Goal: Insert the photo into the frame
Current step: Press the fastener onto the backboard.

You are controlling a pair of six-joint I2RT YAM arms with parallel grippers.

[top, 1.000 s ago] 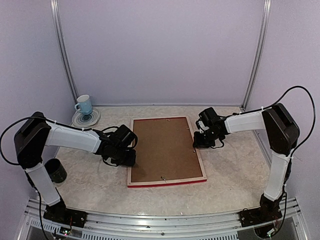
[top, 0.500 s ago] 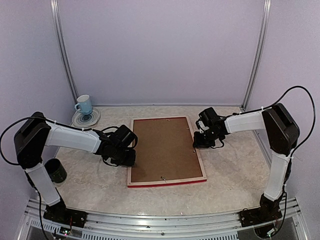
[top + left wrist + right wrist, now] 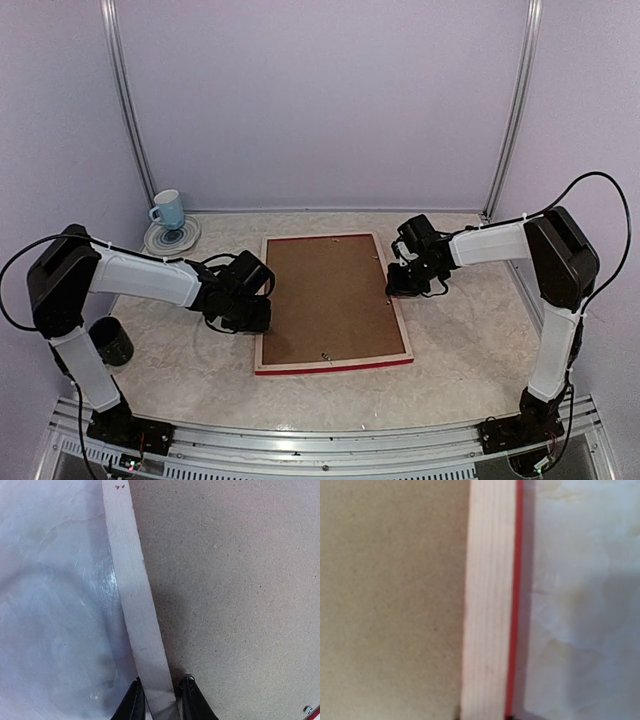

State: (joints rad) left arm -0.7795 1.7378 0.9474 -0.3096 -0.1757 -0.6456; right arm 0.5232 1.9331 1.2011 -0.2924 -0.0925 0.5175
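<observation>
Top external first: seeing the frame [image 3: 335, 359] lying back-up around the middle of the table [image 3: 460, 340], pale wood facing up, red outer edge showing along the near side. Also seeing a brown backing board [image 3: 325, 295] sitting inside the bars. Spotting the left gripper [image 3: 260, 320] down on the frame's left bar, closer to the near corner, and the right gripper [image 3: 396, 288] at the right bar, about midway along.

Checking left wrist: catching two black fingertips [image 3: 134, 704] straddling the pale bar, closed in narrow, one on the outer side and one on the board side, so gripping the frame.

Checking right wrist: getting only bar, board and table up close, plus tiny dark slivers at the bottom, so not being able to tell how those jaws are standing.

Over by the far left corner, noticing a blue mug [image 3: 168, 210] standing on a saucer [image 3: 175, 240], and a black cup [image 3: 112, 342] sitting near the left edge.
</observation>
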